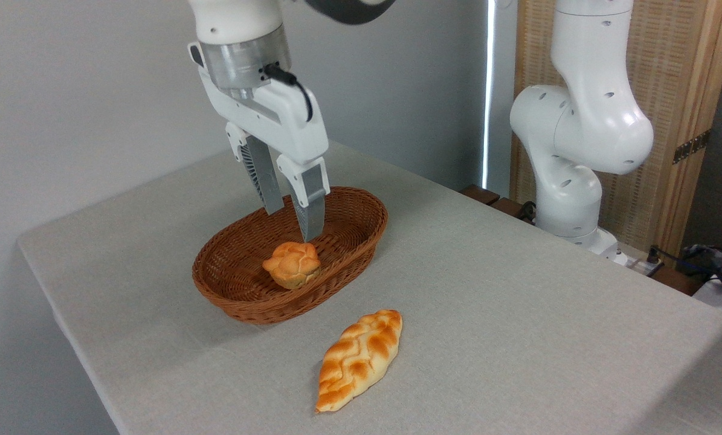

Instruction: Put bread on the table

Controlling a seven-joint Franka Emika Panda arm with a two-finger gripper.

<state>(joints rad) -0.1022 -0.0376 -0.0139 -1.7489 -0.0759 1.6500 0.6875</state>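
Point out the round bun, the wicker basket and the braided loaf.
round bun point(292, 264), fixed camera, on its cracked top.
wicker basket point(370, 226), fixed camera, on the right rim wall.
braided loaf point(361, 357), fixed camera, on the middle of its plaited crust.

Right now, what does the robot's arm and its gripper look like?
The arm is glossy white with rounded, bulging joints and small dark dimples in the shell. A ribbed silver-grey collar sits above the white, blocky gripper, and a black cable plugs into that collar and loops down its side. The two fingers are long, grey, tapering blades with white bases; one shows a ribbed inner face.
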